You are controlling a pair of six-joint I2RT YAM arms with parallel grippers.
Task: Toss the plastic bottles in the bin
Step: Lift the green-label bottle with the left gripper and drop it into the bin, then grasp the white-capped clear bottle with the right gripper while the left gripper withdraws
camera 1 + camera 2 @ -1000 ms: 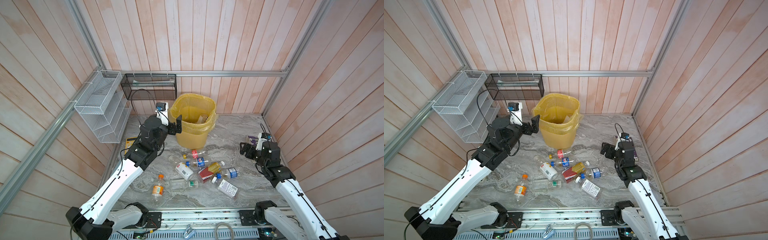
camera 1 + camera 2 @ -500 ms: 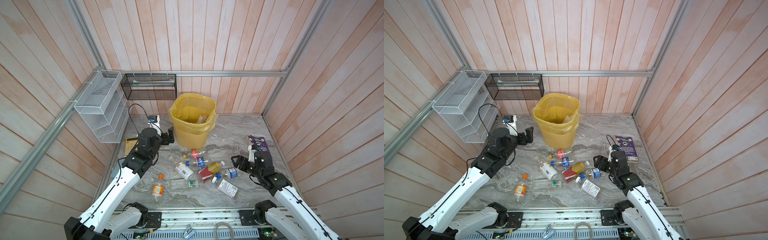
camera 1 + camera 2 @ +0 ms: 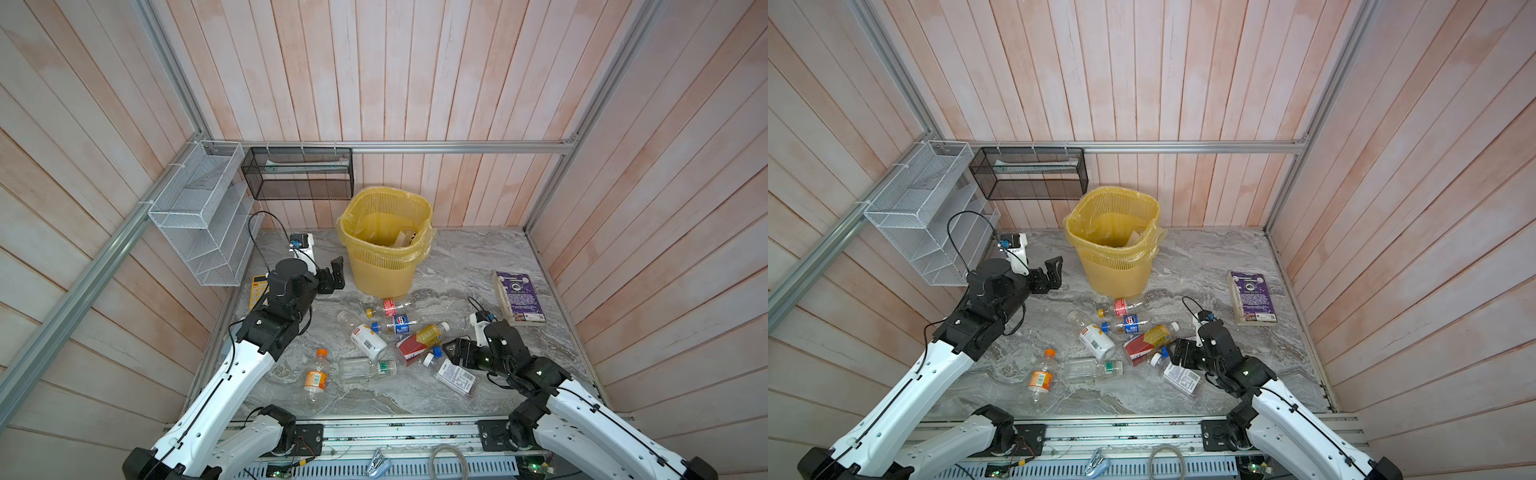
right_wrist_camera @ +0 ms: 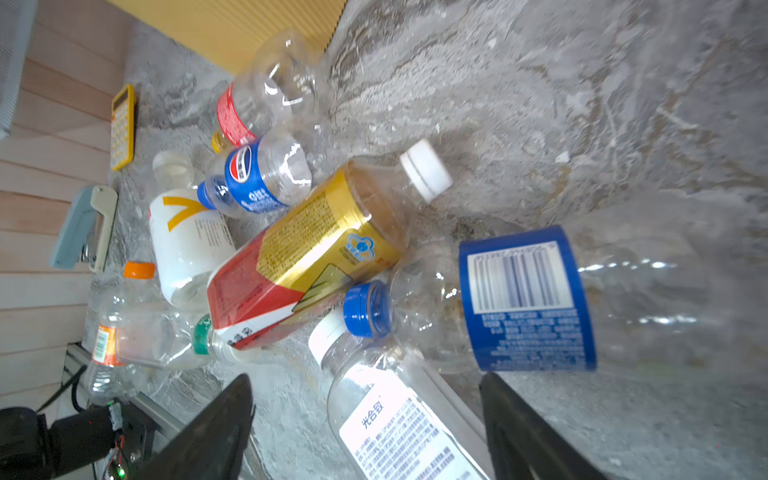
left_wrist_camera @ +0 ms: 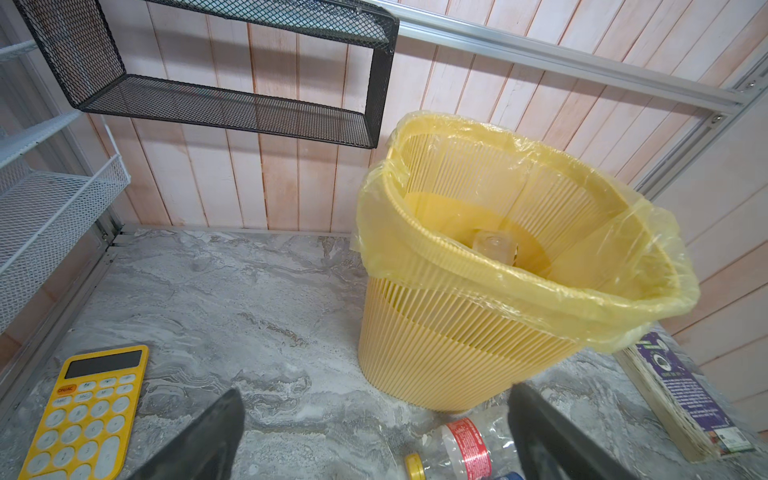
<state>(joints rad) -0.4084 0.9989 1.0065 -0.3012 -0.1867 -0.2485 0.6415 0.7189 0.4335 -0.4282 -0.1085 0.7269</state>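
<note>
Several plastic bottles lie in a heap on the marble floor in front of the bin [image 3: 384,266], a yellow lattice basket with a bag liner. Among them are a red-labelled one [image 3: 388,307], a blue-labelled one [image 3: 400,325], a gold-and-red one [image 3: 419,343] and a clear one with a white label [image 3: 453,374]. One more bottle [image 5: 494,245] lies inside the bin [image 5: 457,340]. My left gripper [image 3: 334,276] hangs open and empty by the bin's left side. My right gripper [image 4: 365,378] is open, its jaws straddling the white-labelled bottle [image 4: 386,419] with gaps on both sides.
A purple book [image 3: 517,301] lies at the right. A yellow calculator [image 5: 91,407] sits by the left wall under the white wire rack [image 3: 199,224]. A black mesh basket [image 3: 297,174] hangs on the back wall. A light-blue and white stapler [image 4: 83,228] lies by the left wall.
My left arm has drawn back from the bin's rim and dropped lower at its left. My right arm has swung from beside the book down to the bottle heap.
</note>
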